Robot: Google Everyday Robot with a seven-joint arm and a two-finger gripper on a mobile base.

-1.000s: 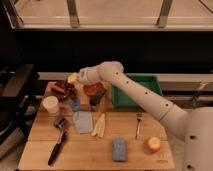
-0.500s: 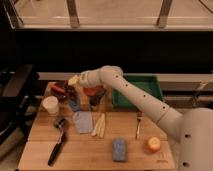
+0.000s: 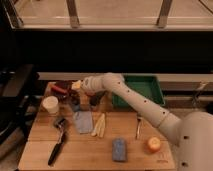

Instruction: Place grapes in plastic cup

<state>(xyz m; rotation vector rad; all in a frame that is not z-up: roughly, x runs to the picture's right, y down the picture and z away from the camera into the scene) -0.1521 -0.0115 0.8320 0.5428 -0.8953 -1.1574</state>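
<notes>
My gripper (image 3: 76,96) hangs at the back left of the wooden table (image 3: 100,157), at the end of the white arm (image 3: 125,92) that reaches in from the right. It is just above the small light-blue plastic cup (image 3: 74,106), which it partly covers. I cannot make out the grapes as a separate thing.
A red bowl (image 3: 60,89) sits behind the cup and a taller white cup (image 3: 50,105) to its left. A green tray (image 3: 142,87) stands at the back right. A grey-blue cloth (image 3: 83,121), pale sticks (image 3: 99,125), a fork (image 3: 138,127), a black brush (image 3: 57,145), a blue sponge (image 3: 119,149) and an orange fruit (image 3: 153,145) lie nearer the front.
The arm has come down a little over the back left of the table, bringing the gripper lower toward the light-blue cup. I cannot make out whether the grapes have moved.
</notes>
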